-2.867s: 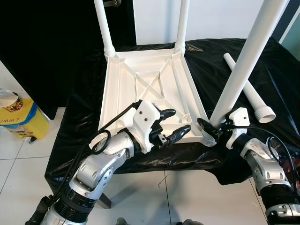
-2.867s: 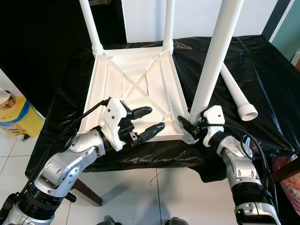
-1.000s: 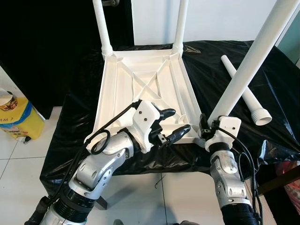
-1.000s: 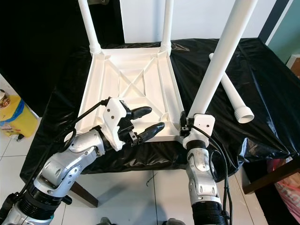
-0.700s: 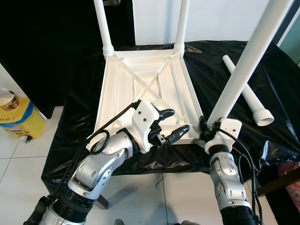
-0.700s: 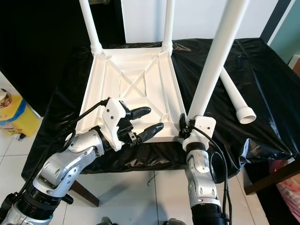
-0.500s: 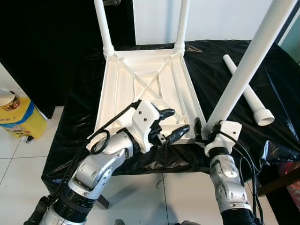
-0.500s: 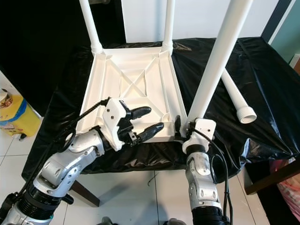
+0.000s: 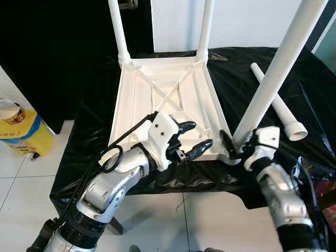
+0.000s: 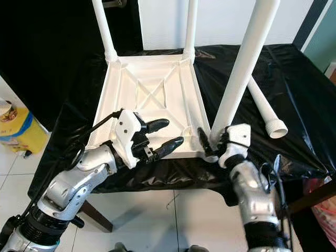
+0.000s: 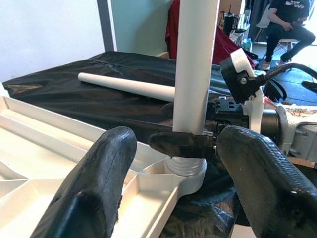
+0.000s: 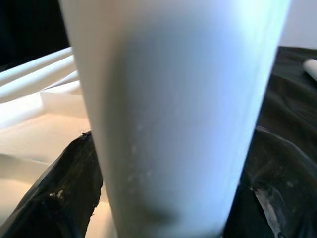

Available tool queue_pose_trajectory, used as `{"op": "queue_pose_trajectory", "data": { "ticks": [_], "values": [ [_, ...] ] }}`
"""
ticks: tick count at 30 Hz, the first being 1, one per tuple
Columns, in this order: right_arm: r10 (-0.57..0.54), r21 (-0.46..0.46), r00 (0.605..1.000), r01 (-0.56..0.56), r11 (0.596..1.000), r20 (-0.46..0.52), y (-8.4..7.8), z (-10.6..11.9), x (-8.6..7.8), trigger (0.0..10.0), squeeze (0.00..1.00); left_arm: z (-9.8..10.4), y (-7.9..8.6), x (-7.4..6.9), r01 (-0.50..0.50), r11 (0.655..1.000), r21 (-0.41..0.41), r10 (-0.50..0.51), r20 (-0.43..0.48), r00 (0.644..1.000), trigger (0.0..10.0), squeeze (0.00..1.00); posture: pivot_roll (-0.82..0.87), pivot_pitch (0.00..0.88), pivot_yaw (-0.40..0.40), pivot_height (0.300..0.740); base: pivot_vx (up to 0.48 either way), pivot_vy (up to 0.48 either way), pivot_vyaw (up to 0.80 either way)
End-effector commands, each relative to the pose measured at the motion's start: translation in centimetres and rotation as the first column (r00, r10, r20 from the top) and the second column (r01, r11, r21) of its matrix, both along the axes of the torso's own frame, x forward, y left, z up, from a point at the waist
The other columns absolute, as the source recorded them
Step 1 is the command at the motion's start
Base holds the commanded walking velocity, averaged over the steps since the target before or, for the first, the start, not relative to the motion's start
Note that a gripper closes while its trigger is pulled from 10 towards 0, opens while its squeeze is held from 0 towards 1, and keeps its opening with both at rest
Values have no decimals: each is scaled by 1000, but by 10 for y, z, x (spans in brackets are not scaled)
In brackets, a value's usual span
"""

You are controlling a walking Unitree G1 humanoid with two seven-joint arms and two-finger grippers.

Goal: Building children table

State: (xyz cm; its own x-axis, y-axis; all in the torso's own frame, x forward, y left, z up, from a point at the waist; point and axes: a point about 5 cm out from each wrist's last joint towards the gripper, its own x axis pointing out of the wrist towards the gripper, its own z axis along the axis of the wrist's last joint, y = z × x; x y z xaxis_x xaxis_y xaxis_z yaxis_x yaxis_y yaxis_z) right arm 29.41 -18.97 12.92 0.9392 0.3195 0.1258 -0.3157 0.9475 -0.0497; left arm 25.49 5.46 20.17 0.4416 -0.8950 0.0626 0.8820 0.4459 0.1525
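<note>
A white children's table (image 9: 163, 89) lies upside down on a black-covered surface (image 9: 94, 121). Two white legs (image 9: 118, 29) (image 9: 206, 26) stand in its far corners. A third leg (image 9: 273, 73) rises tilted from the near right corner socket (image 11: 185, 168). My right gripper (image 9: 236, 143) is shut on that leg's base, with one black finger (image 9: 226, 142) showing left of it. The leg (image 12: 173, 114) sits close up in the right wrist view. My left gripper (image 9: 202, 134) hovers open over the table's near edge, just left of that corner. A fourth leg (image 9: 275, 102) lies loose on the right.
A yellow bag (image 9: 18, 131) with a cup on it stands on the tiled floor at the left. A person (image 11: 290, 20) sits in the background of the left wrist view. The black cover hangs over the near edge of the surface.
My right forearm has swung outward to the right while its gripper stays at the leg's base. The leg leans a little differently. My left arm has not moved.
</note>
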Motion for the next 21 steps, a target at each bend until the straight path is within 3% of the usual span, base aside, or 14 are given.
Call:
{"op": "queue_pose_trajectory", "data": {
  "ticks": [1, 6, 7, 8, 9, 11, 12, 21],
  "values": [
    [100, -50, 995, -101, 994, -22, 2, -1, 5, 10000, 0, 0, -4, -2, 95, 995, 19, -95, 8, 995, 10000, 0, -43, 40, 14, 740, 0, 0, 0],
    [165, -116, 986, -167, 979, -27, 0, 5, 13, 10000, 0, 1, -5, -2, 95, 995, 15, -96, 11, 995, 10000, 0, -42, 42, 13, 740, 0, 0, 0],
    [181, -135, 983, -184, 974, -34, 0, 5, 13, 8941, 0, 1, -5, -2, 94, 995, 15, -94, 12, 995, 10000, 0, -39, 44, 12, 740, 0, 0, 0],
    [181, -135, 983, -184, 974, -34, 0, 5, 13, 8941, 0, 1, -5, -2, 94, 995, 15, -94, 12, 995, 10000, 0, -39, 44, 12, 740, 0, 0, 0],
    [193, -145, 980, -196, 970, -40, -1, 5, 14, 4824, 0, 1, -5, -2, 93, 996, 14, -93, 13, 996, 10000, 0, -39, 44, 12, 740, 0, 0, 0],
    [193, -145, 980, -196, 970, -40, -1, 5, 14, 4824, 0, 1, -5, -2, 93, 996, 14, -93, 13, 996, 10000, 0, -39, 44, 12, 740, 0, 0, 0],
    [200, -153, 979, -205, 967, -48, -3, 4, 14, 0, 0, 1, -4, -2, 91, 996, 14, -91, 13, 996, 10000, 0, -36, 47, 9, 740, 0, 0, 0],
    [193, -162, 975, -210, 964, -112, -11, -10, 10, 0, 0, 1, -2, -1, 78, 997, 11, -78, 12, 997, 10000, 0, -39, 58, 13, 740, 0, 0, 0]
  ]
}}
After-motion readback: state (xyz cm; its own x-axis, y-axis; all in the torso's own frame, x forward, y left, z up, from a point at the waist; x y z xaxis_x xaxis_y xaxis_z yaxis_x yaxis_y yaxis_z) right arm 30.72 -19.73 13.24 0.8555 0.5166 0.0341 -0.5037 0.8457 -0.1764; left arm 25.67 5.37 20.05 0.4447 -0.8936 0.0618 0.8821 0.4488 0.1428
